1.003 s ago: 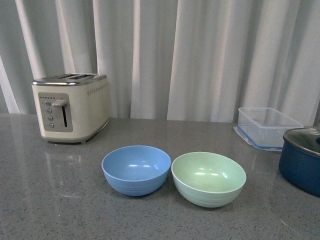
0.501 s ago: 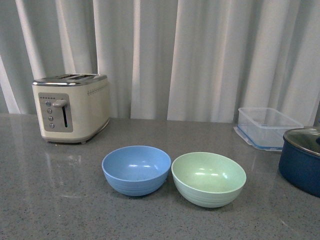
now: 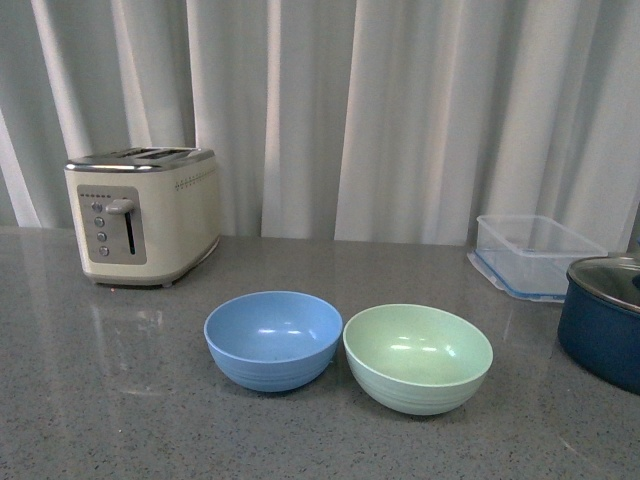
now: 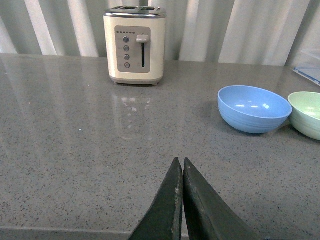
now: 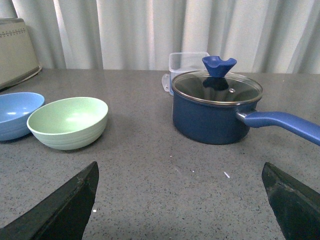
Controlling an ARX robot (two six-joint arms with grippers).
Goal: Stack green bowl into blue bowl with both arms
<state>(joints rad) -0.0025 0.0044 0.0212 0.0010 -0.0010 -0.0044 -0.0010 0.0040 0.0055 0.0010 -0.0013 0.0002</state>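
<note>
Green bowl (image 5: 68, 121) well ahead of wide-spread right claw (image 5: 179, 166).

The place looks like a kitchen, or a set built as one: a speckled grey stone countertop (image 3: 100, 400) carries a cream two-slot toaster (image 3: 145, 215) with a lever and buttons on its end, a dark blue pot (image 5: 215, 117) with a glass lid and a long handle, and a clear plastic food container (image 3: 535, 250). Plain tableware stands on the same surface, the blue bowl (image 3: 272, 340) just beside the green bowl (image 3: 417, 358). A pale pleated curtain (image 3: 400, 110) hangs across the whole back, and whether this is a real home cannot be told.
</note>
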